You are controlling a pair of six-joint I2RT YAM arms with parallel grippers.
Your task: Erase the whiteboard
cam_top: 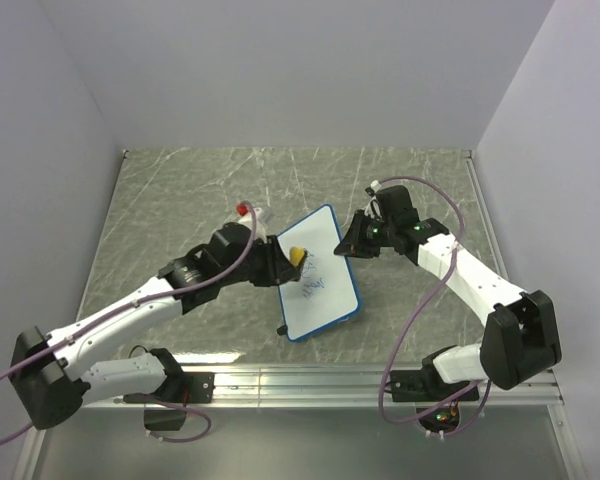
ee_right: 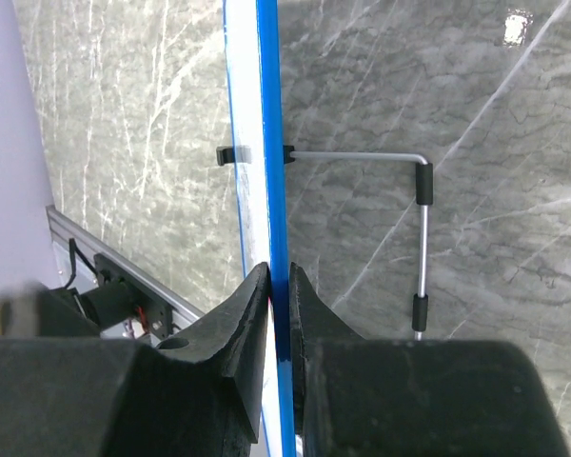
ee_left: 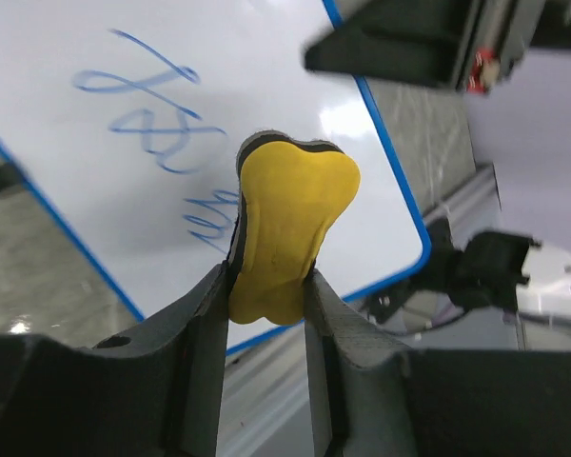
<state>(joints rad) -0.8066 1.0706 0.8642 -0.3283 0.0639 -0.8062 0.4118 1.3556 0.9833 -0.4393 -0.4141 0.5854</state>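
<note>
- In the top view you see the whiteboard (cam_top: pixel 325 285) near the middle of the table (cam_top: pixel 160 200). It is propped at a tilt, with one arm at each side of it.
- Your left gripper (ee_left: pixel 269 286) is closed narrow on the eraser (ee_left: pixel 290 224). The left wrist view shows both dark fingers pinching its lower lobe, and the upper lobe sticks out toward the board. From above, the eraser is only a yellow speck at the board's left edge.
- Only the left wrist view lets you read the blue scribbles (ee_left: pixel 152 105): looping lines and a short zigzag on the glossy white face. From above they are faint marks.
- No view shows you whether the eraser touches the board.
- Your right gripper (ee_right: pixel 279 286) is clamped on the board's frame. The right wrist view looks along the board edge-on, so it appears as a thin blue strip squeezed between the two black fingers. The top view places that grip on the board's right edge, short of the far corner.
- The right wrist view alone shows a thin grey wire stand (ee_right: pixel 423 238). It is bent at a right angle, carries black sleeves and runs out from a small black clip (ee_right: pixel 230 154) that straddles the frame.
- The eraser is matte yellow and bone-shaped, with a dark layer along one side.
- The frame is smooth blue with rounded corners.
- The table is grey and stone-patterned with pale veins.
- The gripper fingers are matte black and faintly grainy.
</note>
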